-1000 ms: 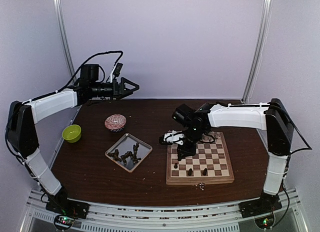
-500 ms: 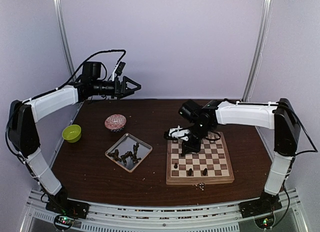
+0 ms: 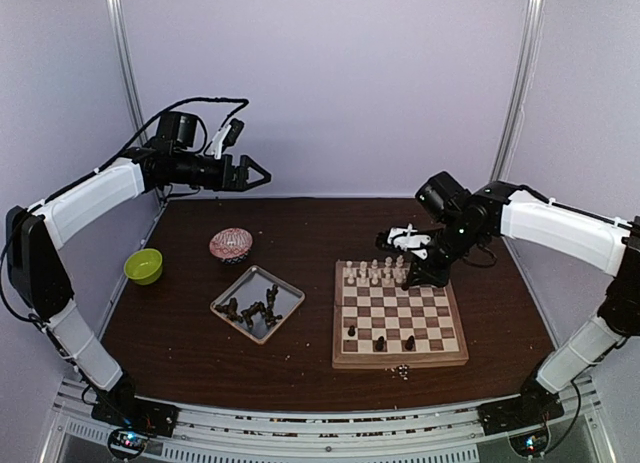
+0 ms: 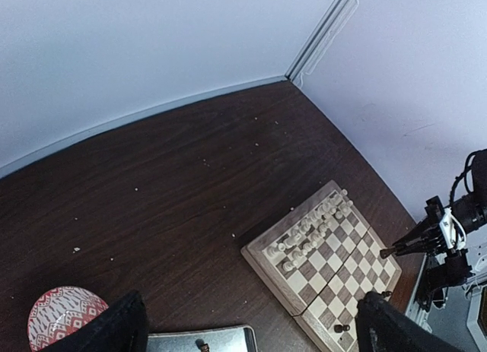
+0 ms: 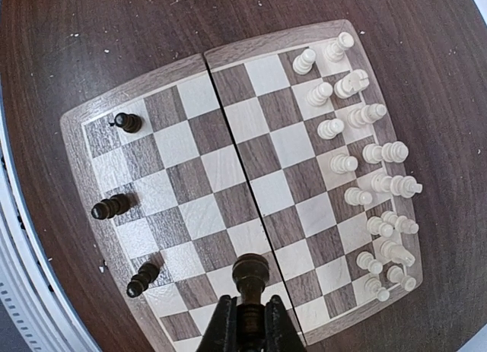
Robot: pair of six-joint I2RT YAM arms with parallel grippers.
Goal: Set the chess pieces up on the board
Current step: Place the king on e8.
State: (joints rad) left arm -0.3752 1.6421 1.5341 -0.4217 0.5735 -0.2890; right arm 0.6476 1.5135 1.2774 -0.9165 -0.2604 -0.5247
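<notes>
Dark wood counter (image 3: 180, 323) carries the chessboard (image 3: 400, 362) right of centre, with bare surface all round for approach. The silver tray (image 3: 285, 295) beside it corrals the unplaced dark pieces (image 3: 250, 311). The left gripper (image 3: 266, 173) hangs high by the back wall, fingers spread and empty, out of the way. The right gripper (image 5: 249, 306) hovers over the board's right side, fingers clenched on 1 dark piece (image 5: 250, 274), probably bound for the near ranks where 3 dark pieces (image 5: 110, 207) stand. The cream pieces (image 5: 344, 164) fill the 2 far rows.
</notes>
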